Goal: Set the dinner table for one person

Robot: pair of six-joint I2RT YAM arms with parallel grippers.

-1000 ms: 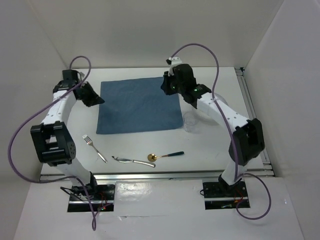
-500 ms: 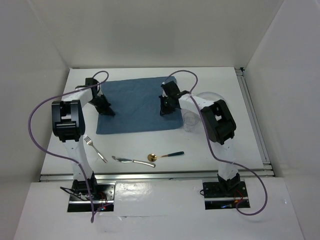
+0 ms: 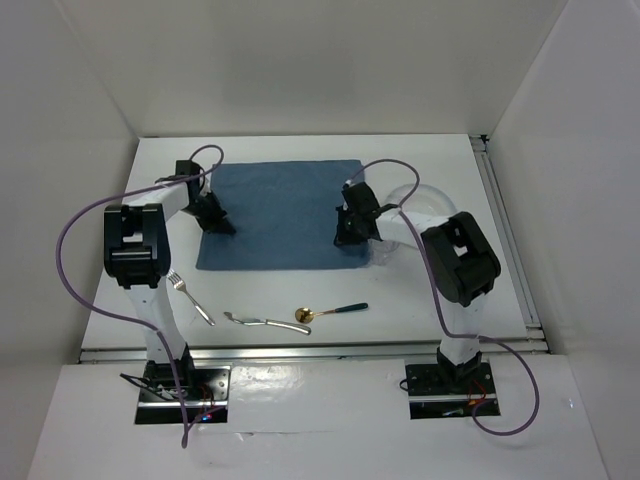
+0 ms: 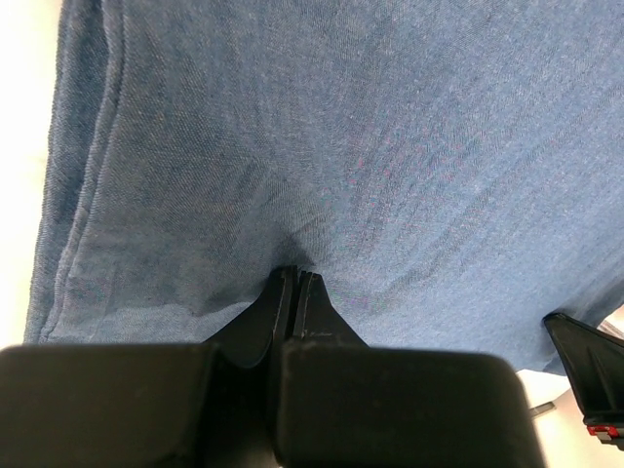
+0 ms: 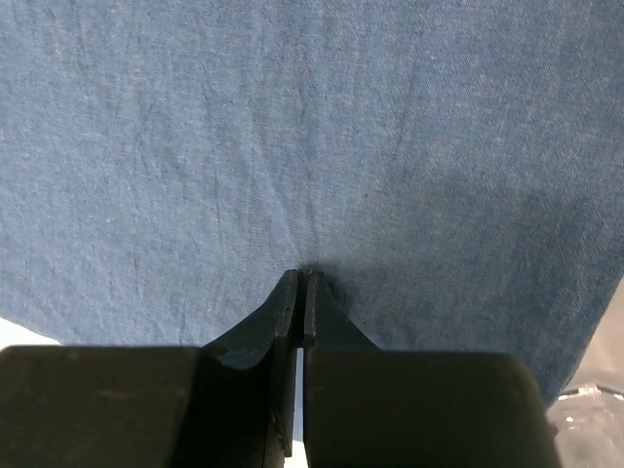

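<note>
From the overhead camera I see the dinner table [image 3: 440, 290] filling the workspace, with the blue placemat [image 3: 280, 215] lying flat on its far middle part. My left gripper [image 3: 213, 222] is down on the mat's left edge and my right gripper [image 3: 343, 238] is down near its right edge. A clear glass [image 3: 382, 250] stands just beside the mat's near right corner. Nearer the arm bases lie a fork [image 3: 190, 297], a silver piece of cutlery [image 3: 258, 321] and a gold spoon [image 3: 330, 310] with a dark handle, all well apart from the mat.

On the left wrist camera the left gripper [image 4: 295, 278] has its jaws pressed together, pinching the placemat [image 4: 322, 127], whose cloth puckers at the tips. A white strip of table [image 4: 24, 146] shows at the left.

On the right wrist camera the right gripper [image 5: 300, 283] is likewise clamped narrow on the placemat [image 5: 292, 117], creases running into its tips. The glass [image 5: 590, 414] shows at the lower right corner.
</note>
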